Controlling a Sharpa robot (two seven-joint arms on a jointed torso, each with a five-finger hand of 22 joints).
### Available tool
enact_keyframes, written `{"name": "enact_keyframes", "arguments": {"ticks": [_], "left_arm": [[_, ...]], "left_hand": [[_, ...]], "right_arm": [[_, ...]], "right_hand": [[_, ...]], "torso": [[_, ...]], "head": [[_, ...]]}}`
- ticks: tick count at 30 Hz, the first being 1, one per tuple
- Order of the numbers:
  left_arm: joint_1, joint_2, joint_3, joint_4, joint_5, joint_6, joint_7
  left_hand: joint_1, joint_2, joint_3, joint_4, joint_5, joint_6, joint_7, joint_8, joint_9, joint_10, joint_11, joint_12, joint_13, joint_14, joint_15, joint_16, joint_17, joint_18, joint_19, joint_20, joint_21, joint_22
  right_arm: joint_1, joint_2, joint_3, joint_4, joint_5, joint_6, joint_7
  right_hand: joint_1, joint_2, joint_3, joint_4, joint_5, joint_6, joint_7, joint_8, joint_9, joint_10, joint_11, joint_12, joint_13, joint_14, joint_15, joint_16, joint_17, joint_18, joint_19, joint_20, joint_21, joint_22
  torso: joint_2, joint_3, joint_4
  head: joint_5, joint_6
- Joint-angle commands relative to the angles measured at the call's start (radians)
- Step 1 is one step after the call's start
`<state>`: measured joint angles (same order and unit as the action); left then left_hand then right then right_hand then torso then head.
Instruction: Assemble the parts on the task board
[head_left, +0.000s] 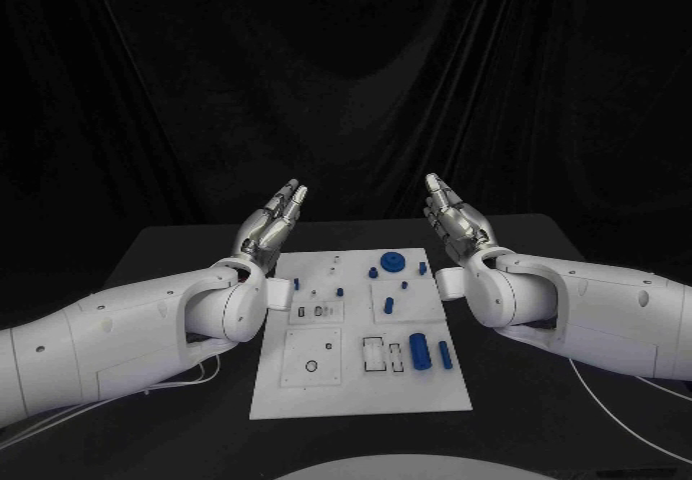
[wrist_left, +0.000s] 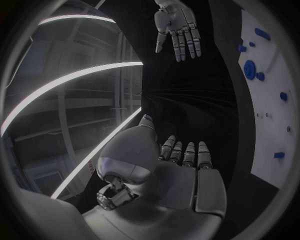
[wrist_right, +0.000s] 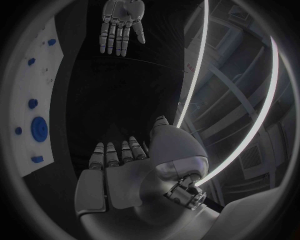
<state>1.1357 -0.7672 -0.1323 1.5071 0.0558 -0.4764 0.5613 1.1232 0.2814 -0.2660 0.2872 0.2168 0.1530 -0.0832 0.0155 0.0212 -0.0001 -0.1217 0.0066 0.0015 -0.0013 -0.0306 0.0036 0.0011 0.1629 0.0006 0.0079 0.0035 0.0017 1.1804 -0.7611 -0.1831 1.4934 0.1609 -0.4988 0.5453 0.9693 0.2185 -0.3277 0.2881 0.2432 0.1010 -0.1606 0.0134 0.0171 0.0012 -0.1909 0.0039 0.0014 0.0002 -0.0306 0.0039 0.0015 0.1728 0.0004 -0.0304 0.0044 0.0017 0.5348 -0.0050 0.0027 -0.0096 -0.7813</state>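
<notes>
The white task board lies flat in the middle of the black table. Small blue parts sit on it: a round gear-like disc, two long pegs near its right edge, and small studs on its left half. My left hand is raised above the board's far left corner, fingers straight and apart, holding nothing. My right hand mirrors it above the far right corner, also flat and empty. In the left wrist view my own palm faces the right hand; the board's edge curves alongside.
The black table extends past the board on every side, with a dark curtain behind it. White cables trail beside each arm near the front. In the right wrist view the left hand hangs opposite my palm.
</notes>
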Motion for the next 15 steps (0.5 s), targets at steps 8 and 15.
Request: {"name": "enact_keyframes", "arguments": {"ticks": [8, 15], "left_arm": [[0.054, 0.012, -0.065, -0.036, 0.091, 0.415, 0.141], [0.046, -0.002, -0.079, -0.069, 0.102, 0.540, 0.164]], "left_hand": [[0.012, -0.002, -0.007, 0.005, 0.001, 0.013, -0.027, 0.007, 0.002, 0.000, -0.038, -0.007, -0.001, 0.001, -0.045, -0.004, -0.001, 0.011, -0.001, 0.024, -0.003, -0.002], [0.022, -0.005, -0.010, 0.004, 0.004, 0.021, -0.029, 0.008, 0.003, 0.000, -0.034, -0.007, -0.001, 0.001, -0.027, -0.004, -0.001, 0.011, -0.001, 0.045, -0.003, -0.002]], "right_arm": [[0.022, 0.003, -0.024, -0.014, 0.108, 0.183, 0.030], [0.018, 0.011, -0.024, -0.047, 0.110, 0.317, -0.006]], "right_hand": [[0.015, 0.000, -0.003, -0.001, 0.001, 0.008, 0.014, 0.007, 0.002, -0.001, 0.020, -0.004, -0.001, 0.000, -0.103, -0.004, -0.002, -0.001, 0.000, -0.001, -0.004, -0.002], [0.039, -0.003, 0.003, -0.004, 0.007, 0.032, 0.036, 0.012, 0.005, 0.000, 0.082, -0.001, 0.000, 0.000, -0.022, -0.004, -0.002, -0.008, 0.000, 0.072, -0.004, -0.002]], "torso": [[-0.001, -0.0003, 0.0003], [0.000, -0.0002, -0.0006]], "head": [[0.000, -0.002], [-0.002, -0.052]]}}
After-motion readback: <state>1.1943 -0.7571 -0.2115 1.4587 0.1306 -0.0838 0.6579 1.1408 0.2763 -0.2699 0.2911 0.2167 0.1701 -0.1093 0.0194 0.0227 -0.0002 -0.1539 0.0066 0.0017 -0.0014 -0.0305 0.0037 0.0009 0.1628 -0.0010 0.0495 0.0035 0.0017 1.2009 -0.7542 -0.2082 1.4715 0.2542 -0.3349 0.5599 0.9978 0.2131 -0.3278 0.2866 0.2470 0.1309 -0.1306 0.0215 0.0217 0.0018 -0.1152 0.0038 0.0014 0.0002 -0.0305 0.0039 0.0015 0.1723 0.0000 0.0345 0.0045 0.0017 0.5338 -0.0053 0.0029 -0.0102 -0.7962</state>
